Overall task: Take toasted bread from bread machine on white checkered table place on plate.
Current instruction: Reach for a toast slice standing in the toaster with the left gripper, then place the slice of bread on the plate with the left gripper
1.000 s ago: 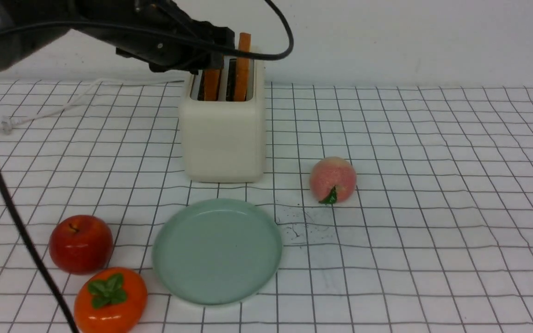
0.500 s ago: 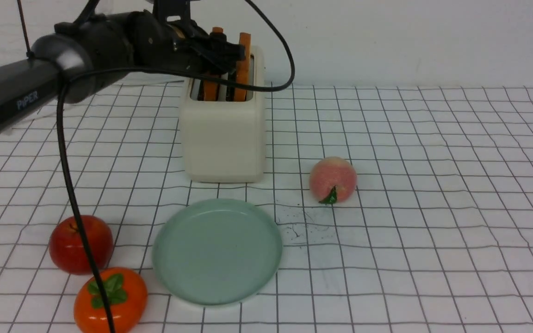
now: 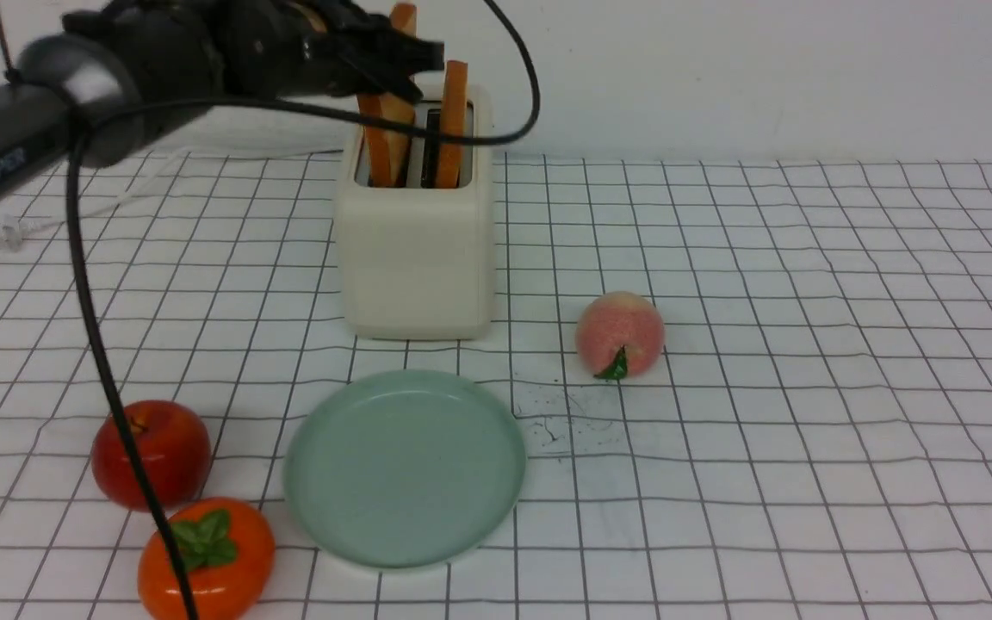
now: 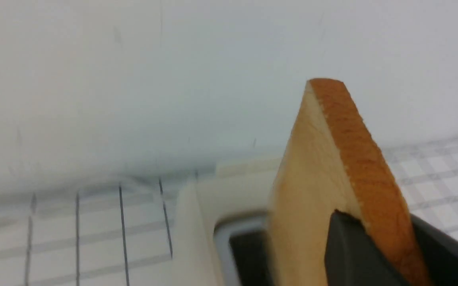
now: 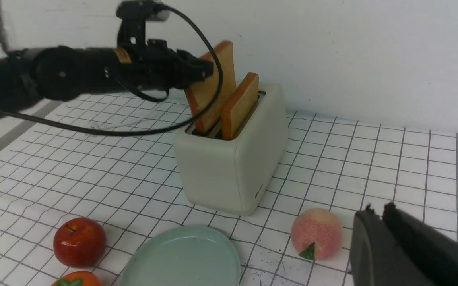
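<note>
Front view: white checkered surface (image 3: 806, 344), white wall (image 3: 720, 69). Two toasted bread slices (image 3: 453, 120) in bread machine (image 3: 417, 258) (higher slice (image 3: 380, 155) clamped in left hand (image 3: 410, 56)), one plate (image 3: 406, 469), apple (image 3: 151, 454), persimmon (image 3: 206, 555), peach (image 3: 620, 334). Right hand (image 5: 379, 206) together, empty.

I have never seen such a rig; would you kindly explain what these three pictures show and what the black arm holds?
This is a robot with two black arms, each ending in a two-fingered gripper. The wide picture looks forward from between the arms; the other two come from cameras on the wrists. On the white checkered table stand a cream-white two-slot toaster, a pale mint-green round plate, a red apple, an orange persimmon and a pink peach. The left gripper is shut on one golden-tan toast slice, tilted and higher than its twin in the other slot; its wrist picture shows that slice close up. The right gripper is shut and empty.
</note>
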You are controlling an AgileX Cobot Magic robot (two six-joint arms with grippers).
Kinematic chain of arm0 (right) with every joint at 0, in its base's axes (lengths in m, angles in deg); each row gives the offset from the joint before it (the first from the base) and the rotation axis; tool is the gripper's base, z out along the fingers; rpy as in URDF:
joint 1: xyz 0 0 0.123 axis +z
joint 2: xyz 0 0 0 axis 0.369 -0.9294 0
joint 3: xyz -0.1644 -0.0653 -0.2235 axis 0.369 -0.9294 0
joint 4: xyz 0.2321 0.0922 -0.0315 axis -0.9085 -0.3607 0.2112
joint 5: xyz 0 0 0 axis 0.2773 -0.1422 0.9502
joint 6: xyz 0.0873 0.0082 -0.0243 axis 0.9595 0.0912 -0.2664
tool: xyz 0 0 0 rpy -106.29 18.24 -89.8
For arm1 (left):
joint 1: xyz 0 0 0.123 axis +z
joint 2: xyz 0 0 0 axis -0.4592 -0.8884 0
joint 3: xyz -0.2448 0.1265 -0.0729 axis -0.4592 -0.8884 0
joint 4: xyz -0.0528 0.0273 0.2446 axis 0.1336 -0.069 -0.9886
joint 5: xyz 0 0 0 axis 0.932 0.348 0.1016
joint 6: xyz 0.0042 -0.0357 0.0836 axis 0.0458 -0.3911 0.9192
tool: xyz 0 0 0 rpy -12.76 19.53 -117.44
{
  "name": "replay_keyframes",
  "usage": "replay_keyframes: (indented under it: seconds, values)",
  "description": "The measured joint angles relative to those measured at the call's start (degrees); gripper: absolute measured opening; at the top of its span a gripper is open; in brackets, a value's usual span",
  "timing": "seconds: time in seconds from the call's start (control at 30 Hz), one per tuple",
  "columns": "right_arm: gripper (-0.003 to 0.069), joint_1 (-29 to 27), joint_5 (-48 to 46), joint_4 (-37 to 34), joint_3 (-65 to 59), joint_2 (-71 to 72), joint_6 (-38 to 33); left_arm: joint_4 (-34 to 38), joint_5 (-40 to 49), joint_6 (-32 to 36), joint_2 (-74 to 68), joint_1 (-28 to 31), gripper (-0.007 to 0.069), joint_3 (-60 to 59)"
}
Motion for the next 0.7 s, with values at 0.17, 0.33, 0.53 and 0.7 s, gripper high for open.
replay_keyframes:
  seconds: [0.17, 0.33, 0.53, 0.7]
  values:
    - [0.0041, 0.0, -0.5, 0.5, 0.0, 1.8, -0.5, -0.1, 13.3, -0.2, 12.1, 0.0, 0.0106, 0.4]
    - [0.0041, 0.0, -4.3, 0.6, 0.1, 4.6, -1.5, 6.3, 35.1, 1.3, 22.3, 0.0, 0.0106, -4.8]
    - [0.0041, 0.0, -11.5, 0.6, 0.1, 6.2, -2.3, 26.6, 38.9, 12.0, 26.0, 0.0, 0.0106, -24.8]
    - [0.0041, 0.0, -15.6, 0.3, 0.1, 6.3, -3.1, 43.8, 32.3, 25.7, 21.3, 0.0, 0.0106, -36.8]
